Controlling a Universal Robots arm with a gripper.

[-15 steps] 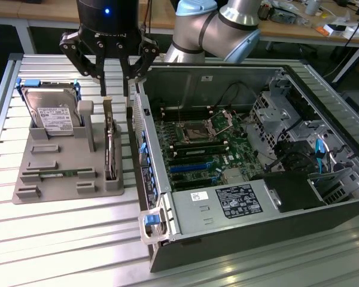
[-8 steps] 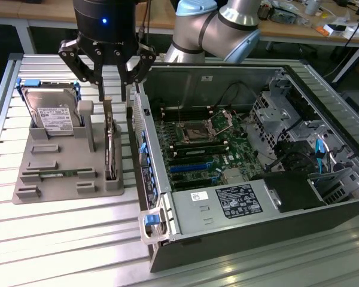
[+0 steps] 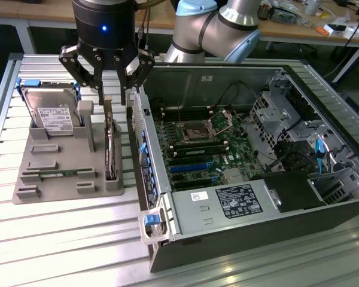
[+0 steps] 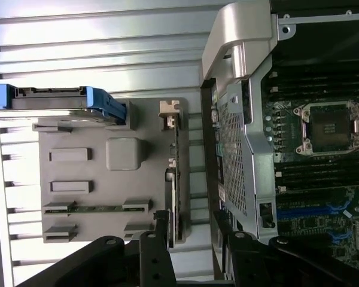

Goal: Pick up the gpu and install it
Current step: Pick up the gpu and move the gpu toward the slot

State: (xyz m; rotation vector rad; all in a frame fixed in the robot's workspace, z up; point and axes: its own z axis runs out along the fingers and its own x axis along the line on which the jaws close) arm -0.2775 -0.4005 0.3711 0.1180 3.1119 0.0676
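The gpu point(image 3: 111, 149) stands on its long edge in a slot of a grey parts holder point(image 3: 54, 173), on the side nearest the open computer case point(image 3: 239, 239), and it is not yet lifted. The gripper point(image 3: 115, 86) hangs directly above it with its fingers point(image 3: 99, 84) partly open, one on each side of the card, touching nothing. The likely trouble, as I judge it, is lack of room. The card sits close beside the case's perforated rear wall point(image 3: 137, 119), so the finger on that side could strike the metal on a descent. In the wrist view the gpu point(image 4: 173, 173) lies off-centre between the fingers, nearer one of them, so a closing grip might push it askew in its slot. Seen edge-on, the card is thin and dark, with a pale metal bracket at one end. A hard drive point(image 3: 51, 116) stands elsewhere on the holder, and the motherboard point(image 3: 203, 149) lies exposed inside the case.
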